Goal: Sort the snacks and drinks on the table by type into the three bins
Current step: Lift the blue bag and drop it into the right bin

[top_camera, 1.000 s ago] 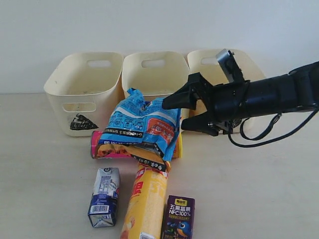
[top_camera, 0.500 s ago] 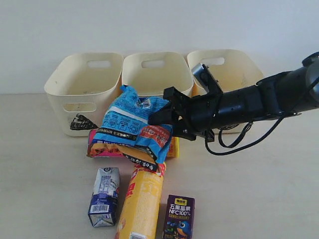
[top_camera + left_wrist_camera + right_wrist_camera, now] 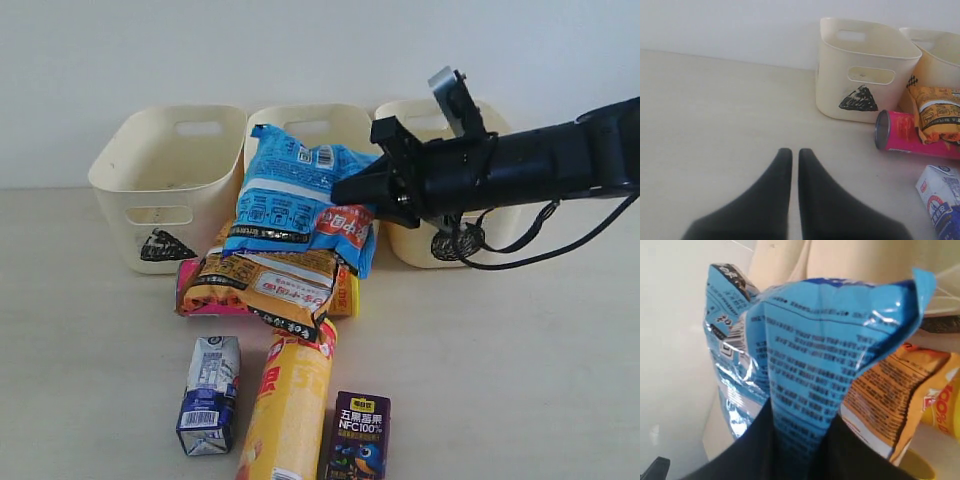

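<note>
In the exterior view the right arm comes in from the right edge and stretches nearly level toward the left, passing in front of the right bin [image 3: 417,246]. The right gripper [image 3: 362,190] is clamped on the right edge of the blue bag [image 3: 295,195]. The bag hangs upright in front of the middle bin [image 3: 310,125], and its lower edge overlaps the orange bag [image 3: 265,285]. The orange bag lies across the pink tube [image 3: 193,290], just near of the bins. The triangle bin [image 3: 165,185] stands far left. Nearer on the table [image 3: 520,380], the yellow tube [image 3: 290,410] lies with the white carton [image 3: 208,395] on its left and the purple carton [image 3: 358,435] on its right, both lying flat.

In the left wrist view the left gripper [image 3: 794,152] hangs low over bare table with its fingers pressed together, holding nothing. Beyond it stand the triangle bin [image 3: 860,75] and the middle bin [image 3: 935,55], with the pink tube [image 3: 910,137] lying in front of them under the orange bag [image 3: 937,112]. The white carton [image 3: 942,197] is nearer.

In the right wrist view the right gripper [image 3: 802,412] pinches a fold of the blue bag [image 3: 810,355] between its two dark fingers [image 3: 755,450]. The bag fills most of the picture. The orange bag [image 3: 890,410] shows behind it.
</note>
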Robot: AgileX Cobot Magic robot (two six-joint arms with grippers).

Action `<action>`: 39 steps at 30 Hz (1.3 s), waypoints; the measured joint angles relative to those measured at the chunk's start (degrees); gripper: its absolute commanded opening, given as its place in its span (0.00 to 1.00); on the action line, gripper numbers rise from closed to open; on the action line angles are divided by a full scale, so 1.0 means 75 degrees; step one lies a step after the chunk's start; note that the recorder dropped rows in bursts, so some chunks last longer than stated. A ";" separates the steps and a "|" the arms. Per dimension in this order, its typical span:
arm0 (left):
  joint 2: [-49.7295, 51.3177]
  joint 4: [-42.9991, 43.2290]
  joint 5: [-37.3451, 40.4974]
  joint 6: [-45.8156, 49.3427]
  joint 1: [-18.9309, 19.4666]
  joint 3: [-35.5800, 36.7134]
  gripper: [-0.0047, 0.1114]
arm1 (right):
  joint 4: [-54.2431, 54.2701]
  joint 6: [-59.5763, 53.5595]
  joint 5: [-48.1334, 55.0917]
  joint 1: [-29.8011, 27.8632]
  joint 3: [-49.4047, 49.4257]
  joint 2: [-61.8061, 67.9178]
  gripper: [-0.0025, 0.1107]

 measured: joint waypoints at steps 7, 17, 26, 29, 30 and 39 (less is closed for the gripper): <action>0.0000 0.0000 0.0000 0.0000 0.0000 0.0000 0.08 | -0.0370 0.0042 0.0078 -0.0031 0.0000 -0.0729 0.02; 0.0000 0.0000 0.0000 0.0000 0.0000 0.0000 0.08 | -0.0387 0.0144 -0.0092 -0.1488 0.0000 -0.1645 0.02; 0.0000 0.0000 0.0000 0.0000 0.0000 0.0000 0.08 | -0.0301 0.0214 -0.2204 -0.2042 -0.0158 -0.1661 0.02; 0.0000 0.0000 0.0000 0.0000 0.0000 0.0000 0.08 | -0.0269 0.0214 -0.2828 -0.2042 -0.0590 -0.1481 0.02; 0.0000 0.0000 0.0000 0.0000 0.0000 0.0000 0.08 | -0.0236 0.0214 -0.2996 -0.2042 -0.0783 -0.1360 0.02; 0.0000 0.0000 0.0000 0.0000 0.0000 0.0000 0.08 | -0.0168 0.0214 -0.3362 -0.2042 -0.2324 0.0270 0.02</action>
